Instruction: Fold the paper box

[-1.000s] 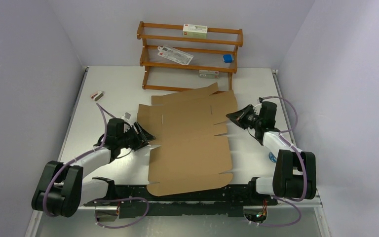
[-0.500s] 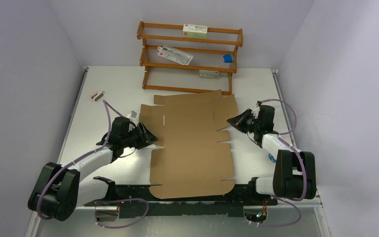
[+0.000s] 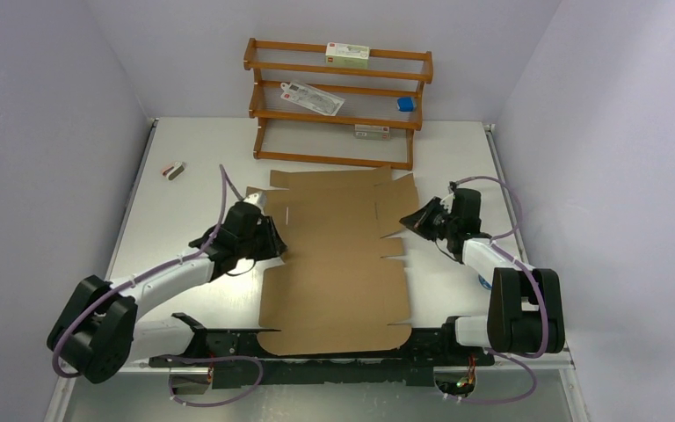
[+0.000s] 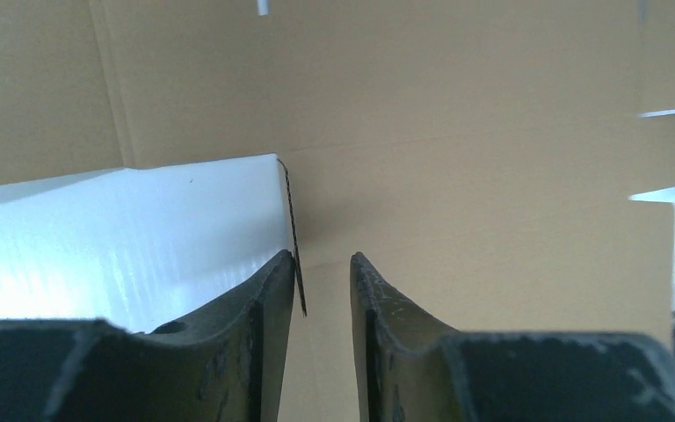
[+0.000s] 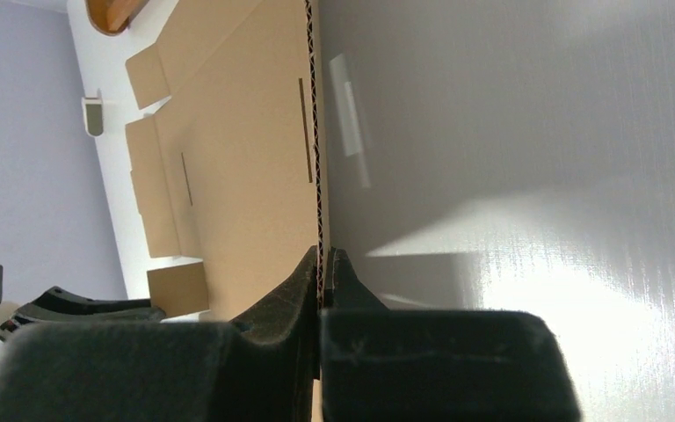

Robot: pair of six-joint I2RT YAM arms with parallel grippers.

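Tabletop (image 3: 193, 202) and lilac walls are seen from above; the paper box (image 3: 338, 264) is laid flat, a wooden rack (image 3: 338, 105) beyond it. The left gripper (image 3: 271, 239) is stretched to the box's left edge, the right gripper (image 3: 413, 220) to its right. Left wrist: a flap edge is straddled by narrowly parted jaws. Right wrist: the box's edge is clamped.

No lettering can be read in any view. On the rack (image 3: 290, 47), upper centre of the overhead frame, a white carton (image 3: 348, 55) and a flat white packet (image 3: 313, 97) carry print (red marks included) too small to read. The paper box (image 3: 338, 255) shows bare brown board.
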